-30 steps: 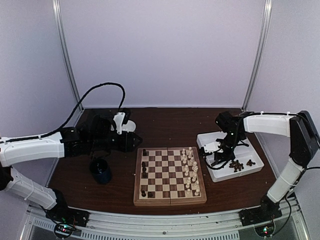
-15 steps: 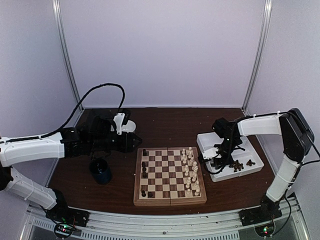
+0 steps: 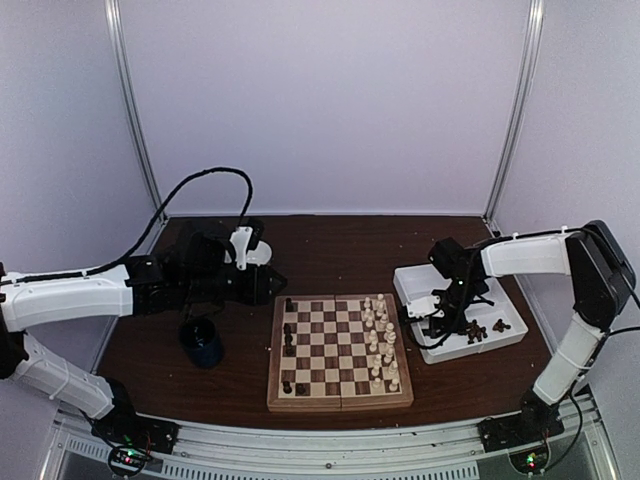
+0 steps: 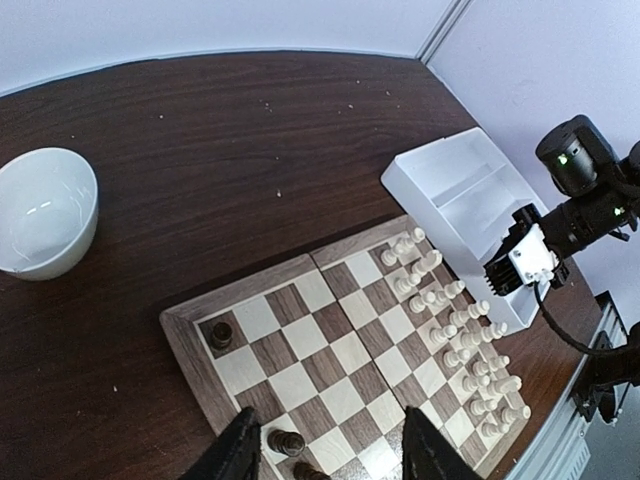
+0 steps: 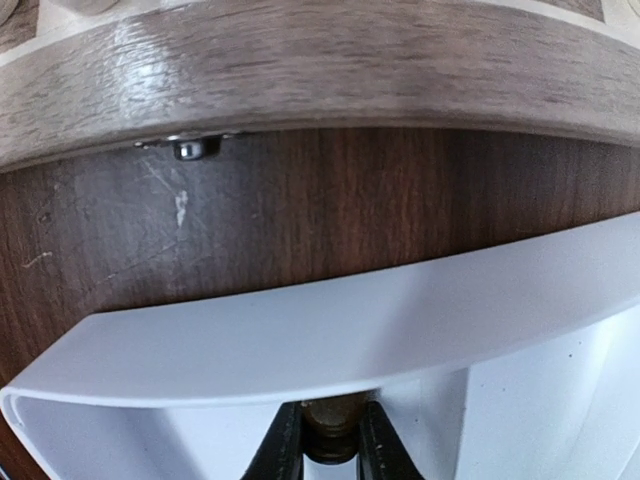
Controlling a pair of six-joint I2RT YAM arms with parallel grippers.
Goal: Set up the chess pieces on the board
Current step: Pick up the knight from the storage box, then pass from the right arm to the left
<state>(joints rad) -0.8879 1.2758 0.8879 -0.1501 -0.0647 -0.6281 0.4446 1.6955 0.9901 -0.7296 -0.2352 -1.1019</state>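
Pinching a brown chess piece (image 5: 333, 418) inside the white tray (image 5: 300, 340), the right jaws are closed. The left jaws are spread apart by the board (image 4: 300, 330).

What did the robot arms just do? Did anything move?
The right gripper dropped lower into the tray and pinched shut on a piece. The left gripper stayed open and still, and nothing on the board moved.

Checkered board (image 3: 340, 352), cream pieces (image 3: 381, 340) along right, few dark pieces (image 3: 289, 342) left, more in tray (image 3: 412, 282)
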